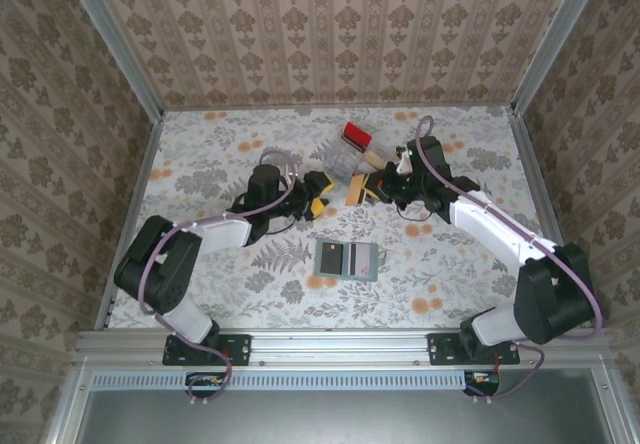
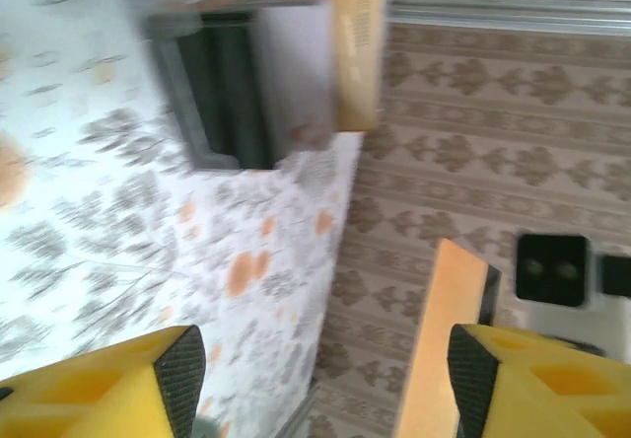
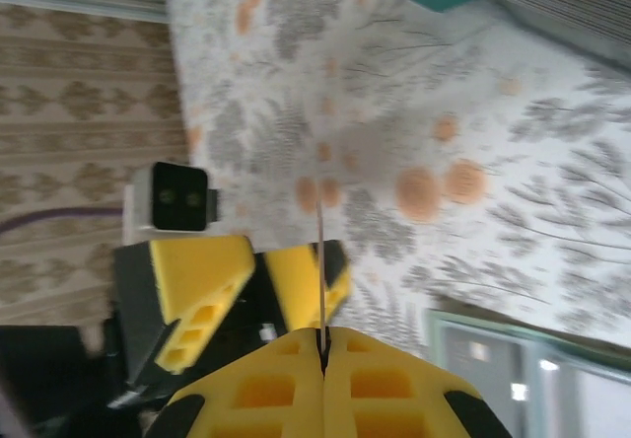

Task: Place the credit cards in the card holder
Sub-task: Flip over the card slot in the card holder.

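Tan card (image 2: 444,349) edge-on in the tight-shut right gripper (image 3: 323,344), just beside the wide-open left gripper (image 2: 317,369).

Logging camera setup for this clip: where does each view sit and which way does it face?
Top external: above and behind the bases, looking down at the table; both arms show, left tool and right tool meeting at a card.
Left wrist: on the left arm, facing the right wall past its open fingers; card rack at top.
Right wrist: on the right arm, facing the left tool, own fingers shut on the card.
Shared: all three see the card and rack.
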{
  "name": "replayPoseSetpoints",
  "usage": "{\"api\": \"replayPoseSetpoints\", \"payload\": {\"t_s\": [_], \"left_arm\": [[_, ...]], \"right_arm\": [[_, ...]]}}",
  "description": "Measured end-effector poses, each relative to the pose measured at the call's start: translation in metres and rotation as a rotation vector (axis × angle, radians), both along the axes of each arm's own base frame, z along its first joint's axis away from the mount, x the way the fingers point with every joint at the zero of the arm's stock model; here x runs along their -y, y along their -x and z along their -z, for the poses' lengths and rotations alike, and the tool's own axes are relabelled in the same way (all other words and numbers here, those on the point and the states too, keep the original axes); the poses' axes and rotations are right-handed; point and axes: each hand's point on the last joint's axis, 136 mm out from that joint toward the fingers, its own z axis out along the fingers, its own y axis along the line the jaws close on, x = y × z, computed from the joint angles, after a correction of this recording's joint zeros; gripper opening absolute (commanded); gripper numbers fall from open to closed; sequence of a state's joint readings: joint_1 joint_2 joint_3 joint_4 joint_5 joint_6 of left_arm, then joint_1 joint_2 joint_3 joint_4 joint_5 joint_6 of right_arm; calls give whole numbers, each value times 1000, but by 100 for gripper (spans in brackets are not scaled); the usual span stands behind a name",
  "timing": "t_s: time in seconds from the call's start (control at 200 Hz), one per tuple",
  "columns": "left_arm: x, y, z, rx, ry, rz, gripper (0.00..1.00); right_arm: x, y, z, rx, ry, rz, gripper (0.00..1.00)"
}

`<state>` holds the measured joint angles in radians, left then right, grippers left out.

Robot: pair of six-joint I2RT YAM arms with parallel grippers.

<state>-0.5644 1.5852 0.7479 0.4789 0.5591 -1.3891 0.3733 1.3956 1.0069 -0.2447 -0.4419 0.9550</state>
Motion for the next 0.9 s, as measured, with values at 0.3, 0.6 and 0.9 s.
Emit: {"api": "replayPoseSetpoints", "payload": {"t_s": [0.3, 0.6, 0.9], "left_arm": [[-35, 40, 30, 64, -440, 133, 73], [-42, 83, 78, 1, -569, 269, 69], [-41, 92, 95, -17, -608, 322, 65]], "right_arm": [[11, 68, 61, -48, 321, -123, 3], [35, 106, 114, -147, 411, -129, 3], [32, 102, 118, -122, 390, -120, 3]]}}
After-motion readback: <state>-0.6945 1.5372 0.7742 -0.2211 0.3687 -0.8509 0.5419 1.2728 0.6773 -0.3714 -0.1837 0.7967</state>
